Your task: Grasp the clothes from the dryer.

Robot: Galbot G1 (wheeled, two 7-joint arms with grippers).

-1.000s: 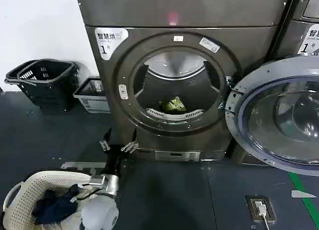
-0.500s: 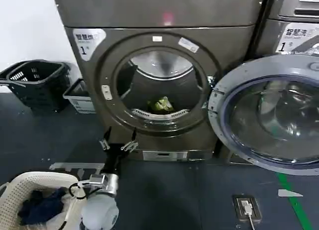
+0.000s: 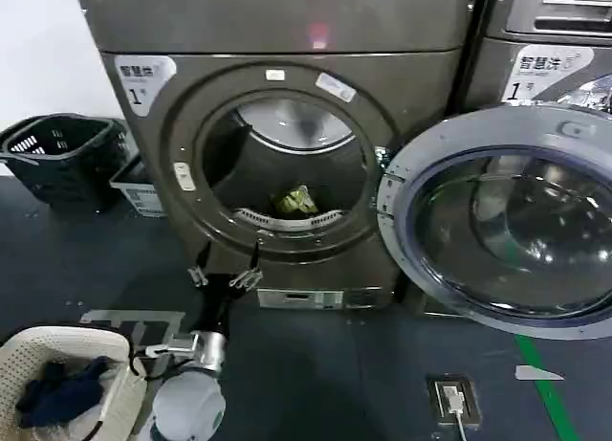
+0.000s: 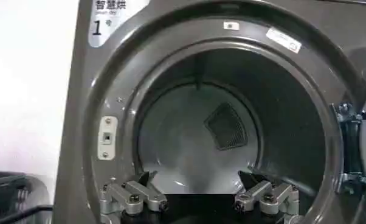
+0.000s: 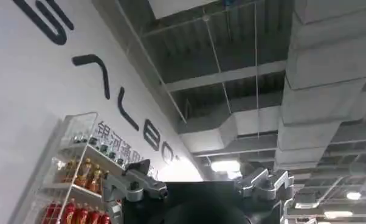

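Observation:
The dryer (image 3: 421,87) is a dark grey-bronze front-loader with a white "1" label at upper left and a pink light above. Its round door (image 3: 507,231) is swung open to the right. A yellow-green bundle of clothes (image 3: 296,202) lies on the floor of the steel drum (image 3: 287,125). My left gripper (image 3: 226,276) hangs open, just below and in front of the porthole's lower rim, with nothing between its fingers. In the left wrist view the left gripper (image 4: 200,182) faces into the drum (image 4: 189,146). My right gripper (image 5: 198,176) is open and empty, pointing up at the ceiling.
A white basket (image 3: 105,350) with dark blue cloth sits at the lower left beside my left arm. Black baskets (image 3: 62,154) and a grey one (image 3: 134,187) stand left of the dryer. A neighbouring machine (image 3: 545,39) stands at right. A floor socket (image 3: 451,401) and green tape (image 3: 545,384) are at the lower right.
The dryer, door and baskets have slid leftward in the head view and the porthole looks about the same size. The left gripper keeps its place below the opening, still open.

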